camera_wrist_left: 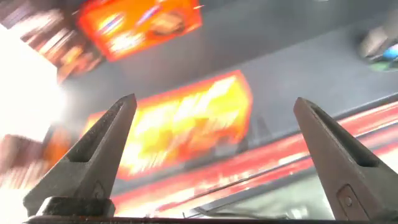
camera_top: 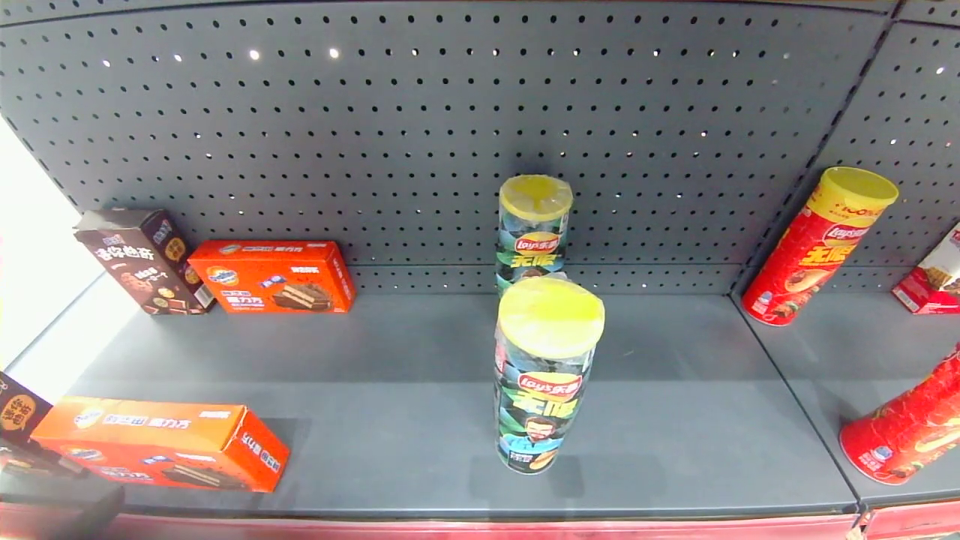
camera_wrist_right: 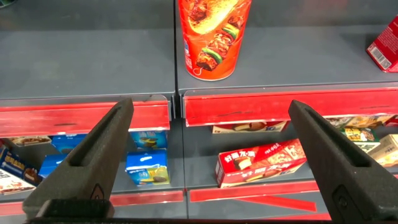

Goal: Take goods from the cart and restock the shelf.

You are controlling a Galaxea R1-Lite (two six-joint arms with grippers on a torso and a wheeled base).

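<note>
Two green chip cans with yellow lids stand on the grey shelf [camera_top: 675, 390]: one at the front middle [camera_top: 544, 375], one behind it by the pegboard [camera_top: 533, 225]. An orange wafer box [camera_top: 161, 442] lies at the shelf's front left, and shows blurred as the orange box [camera_wrist_left: 186, 121] in the left wrist view. My left gripper [camera_wrist_left: 214, 124] is open and empty, held in front of that box. My right gripper [camera_wrist_right: 211, 130] is open and empty, facing the red shelf edge [camera_wrist_right: 280, 102] below a red chip can [camera_wrist_right: 212, 37].
A second orange box [camera_top: 274, 275] and a dark cookie box [camera_top: 142, 259] sit at the back left. Red cans stand [camera_top: 817, 244] on the right bay. Lower shelves hold a red box [camera_wrist_right: 261, 163] and blue packs [camera_wrist_right: 148, 167].
</note>
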